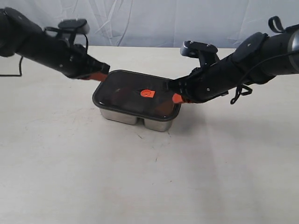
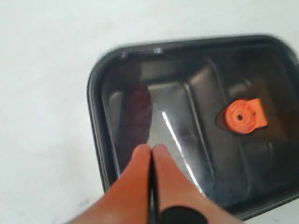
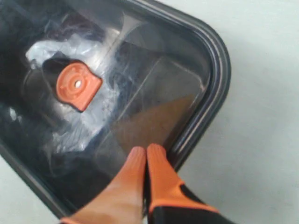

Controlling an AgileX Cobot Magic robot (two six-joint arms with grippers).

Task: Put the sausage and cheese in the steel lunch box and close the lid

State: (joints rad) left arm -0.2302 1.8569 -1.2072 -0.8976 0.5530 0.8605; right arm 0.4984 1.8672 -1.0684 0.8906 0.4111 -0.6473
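Observation:
The dark translucent lid [image 1: 135,94] with its orange tab [image 1: 147,93] lies on top of the steel lunch box [image 1: 135,117] in the middle of the table. Through the lid, a dim reddish shape, the sausage [image 2: 140,109], shows in the left wrist view, and a brownish wedge, the cheese [image 3: 156,122], in the right wrist view. My left gripper [image 1: 100,74] is shut with nothing in it, its tips [image 2: 151,149] over the lid's left end. My right gripper [image 1: 176,97] is shut and empty too, its tips [image 3: 145,150] over the lid's right end near the rim.
The box stands on a pale tabletop [image 1: 140,177] with open surface on every side. A light cloth backdrop [image 1: 154,18] hangs behind the table. Both black arms reach in from the upper corners.

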